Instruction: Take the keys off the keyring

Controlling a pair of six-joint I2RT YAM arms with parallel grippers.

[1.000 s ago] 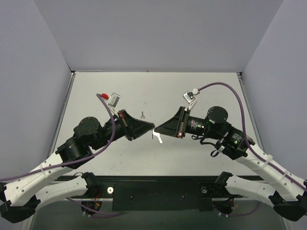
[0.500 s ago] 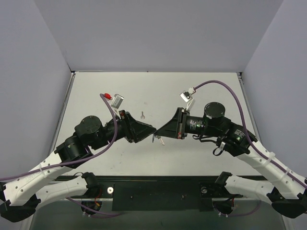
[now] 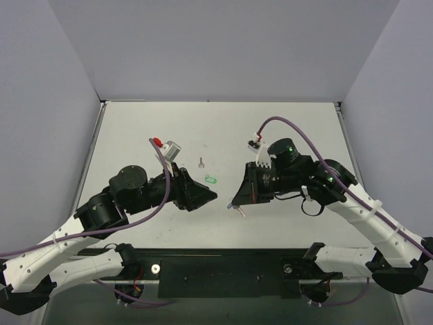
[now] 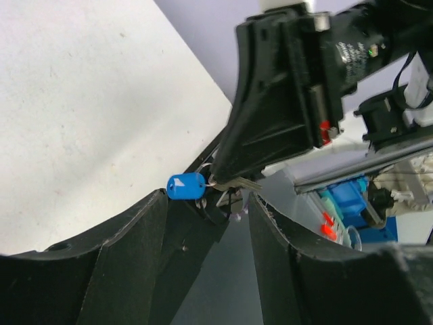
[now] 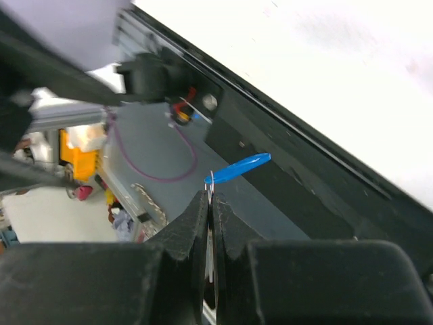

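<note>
The small blue oval keyring [image 5: 238,168] is clamped at its wire end by the closed right gripper [image 5: 209,203], long axis pointing away from the fingertips. The left gripper [image 4: 208,200] stands open beside it. The attached silver metal key [image 4: 245,183] is in plain view.

Left arm [image 3: 101,211] reaching in from lower left, left gripper [image 3: 214,196] with fingers spread, right arm [image 3: 352,206] angled in from the right, right gripper [image 3: 234,203] pinched closed, tips facing near centre frame

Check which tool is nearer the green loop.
Left. The left tool sits just below the green loop in the top view; the right tool is farther right.
</note>
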